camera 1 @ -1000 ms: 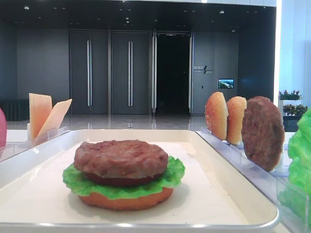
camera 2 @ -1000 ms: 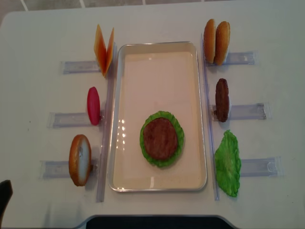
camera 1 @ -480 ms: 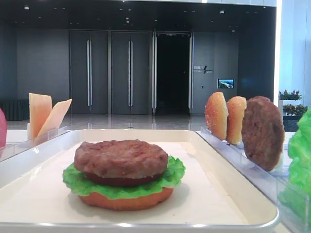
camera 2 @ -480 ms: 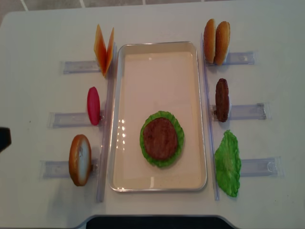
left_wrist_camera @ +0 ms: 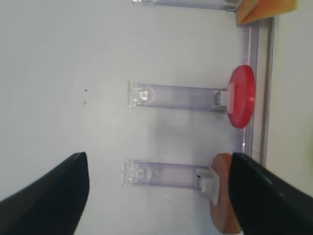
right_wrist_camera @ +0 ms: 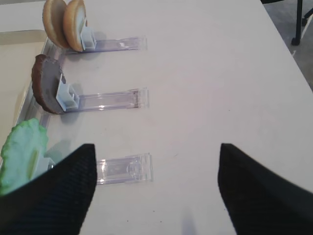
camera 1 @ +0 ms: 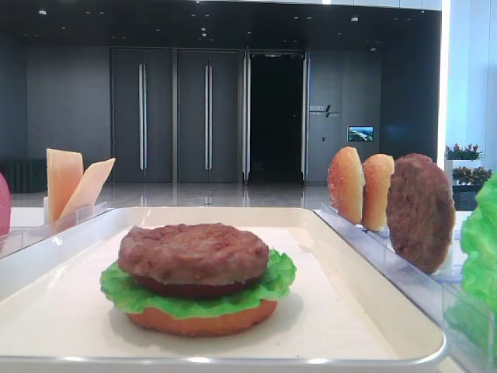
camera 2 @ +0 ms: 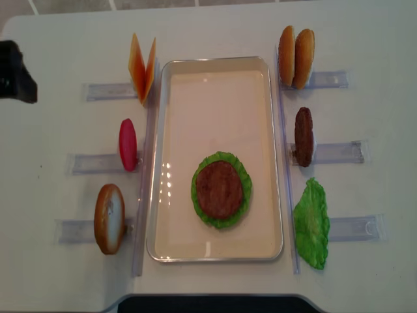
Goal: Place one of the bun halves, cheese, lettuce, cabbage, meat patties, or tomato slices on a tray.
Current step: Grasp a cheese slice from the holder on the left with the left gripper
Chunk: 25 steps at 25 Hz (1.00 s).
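Observation:
On the white tray (camera 2: pixel 215 65) (camera 1: pixel 373 272) lies a stack: a bun half (camera 1: pixel 202 320) under lettuce (camera 2: pixel 242 175) (camera 1: pixel 116 291), with a meat patty (camera 2: pixel 219 189) (camera 1: pixel 194 252) on top. Racks hold cheese (camera 2: pixel 142 65), a tomato slice (camera 2: pixel 128 145) (left_wrist_camera: pixel 243 95), one bun half (camera 2: pixel 109 218) (left_wrist_camera: pixel 222 196), two bun halves (camera 2: pixel 295 57) (right_wrist_camera: pixel 63 22), a patty (camera 2: pixel 303 135) (right_wrist_camera: pixel 45 90) and lettuce (camera 2: pixel 311 223) (right_wrist_camera: pixel 22 152). My left gripper (left_wrist_camera: pixel 158 156) hangs open and empty over the table left of the racks. My right gripper (right_wrist_camera: pixel 156 146) is open and empty beside the right racks.
Clear plastic racks (camera 2: pixel 335 153) (left_wrist_camera: pixel 171 174) (right_wrist_camera: pixel 124 169) line both long sides of the tray. A dark part of my left arm (camera 2: pixel 14 72) shows at the table's far left edge. Bare white tabletop (right_wrist_camera: pixel 220 73) lies right of the racks.
The dark part of my left arm has travelled along the table's left edge from the near corner toward the far side. The food, the tray and the racks have not moved.

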Each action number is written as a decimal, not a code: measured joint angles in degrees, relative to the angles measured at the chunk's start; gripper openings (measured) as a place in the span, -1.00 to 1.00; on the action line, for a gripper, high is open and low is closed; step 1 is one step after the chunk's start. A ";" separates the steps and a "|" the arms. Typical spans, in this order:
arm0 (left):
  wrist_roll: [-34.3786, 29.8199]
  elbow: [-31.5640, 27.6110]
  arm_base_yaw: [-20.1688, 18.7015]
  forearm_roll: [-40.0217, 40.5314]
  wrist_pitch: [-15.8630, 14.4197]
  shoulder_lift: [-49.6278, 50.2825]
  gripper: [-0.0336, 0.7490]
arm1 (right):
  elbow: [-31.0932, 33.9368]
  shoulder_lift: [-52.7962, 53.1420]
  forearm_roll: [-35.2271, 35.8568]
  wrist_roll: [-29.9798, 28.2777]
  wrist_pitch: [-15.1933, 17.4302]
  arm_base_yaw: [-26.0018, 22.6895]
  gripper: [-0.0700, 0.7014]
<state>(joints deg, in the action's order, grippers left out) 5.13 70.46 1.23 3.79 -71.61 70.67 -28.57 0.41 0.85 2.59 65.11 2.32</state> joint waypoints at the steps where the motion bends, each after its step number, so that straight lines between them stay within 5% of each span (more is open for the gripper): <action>1: 0.00 1.69 0.00 0.67 0.06 2.93 0.85 | 0.00 0.00 0.00 0.00 0.00 0.00 0.54; 11: 0.29 20.05 0.00 2.56 0.51 28.31 0.85 | 0.00 0.00 0.00 0.00 0.00 0.00 0.54; 18: 0.29 34.75 0.00 -3.79 0.63 41.96 0.85 | 0.00 0.00 0.00 0.00 0.00 0.00 0.54; 25: 0.24 39.95 0.00 -5.08 0.63 47.38 0.85 | 0.00 0.00 0.00 0.00 0.00 0.00 0.54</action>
<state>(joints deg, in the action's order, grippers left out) 5.37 110.41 1.23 -1.29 -70.98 118.05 -28.57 0.41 0.85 2.59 65.11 2.32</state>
